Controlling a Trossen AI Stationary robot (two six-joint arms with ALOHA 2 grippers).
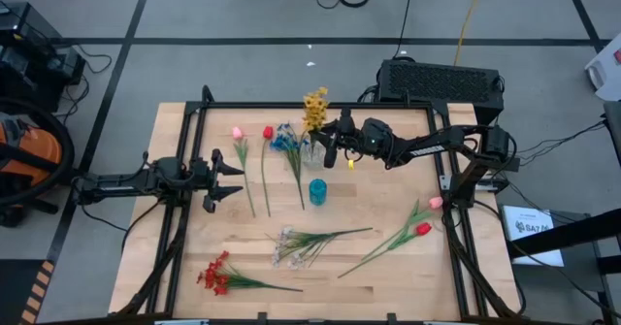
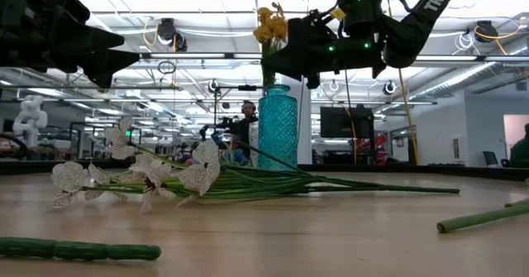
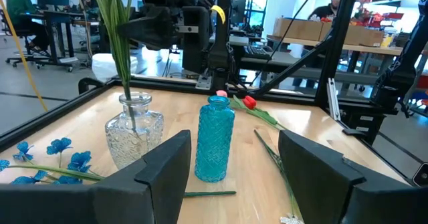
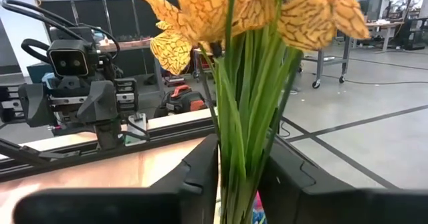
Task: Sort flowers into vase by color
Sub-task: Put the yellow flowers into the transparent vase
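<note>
A yellow spray stands upright with its stems in a clear glass vase at the table's far middle. My right gripper reaches in from the right and is shut on those stems. A teal vase stands just nearer. A pink tulip, a red tulip and a blue spray lie flat left of the vases. A white spray and a red spray lie toward the near edge. My left gripper hovers open at the table's left. My right gripper pinches the yellow spray's bunched green stems just below the blooms, one finger on each side. The fingers come level from the table's right and lie across the stems. The bunch is upright, its lower ends inside the clear vase.
Two more tulips, pink and red, lie near the table's right edge with their stems running toward the near middle. A black frame rail runs along the table's far and side edges. Bare wood shows between the teal vase and the white spray.
</note>
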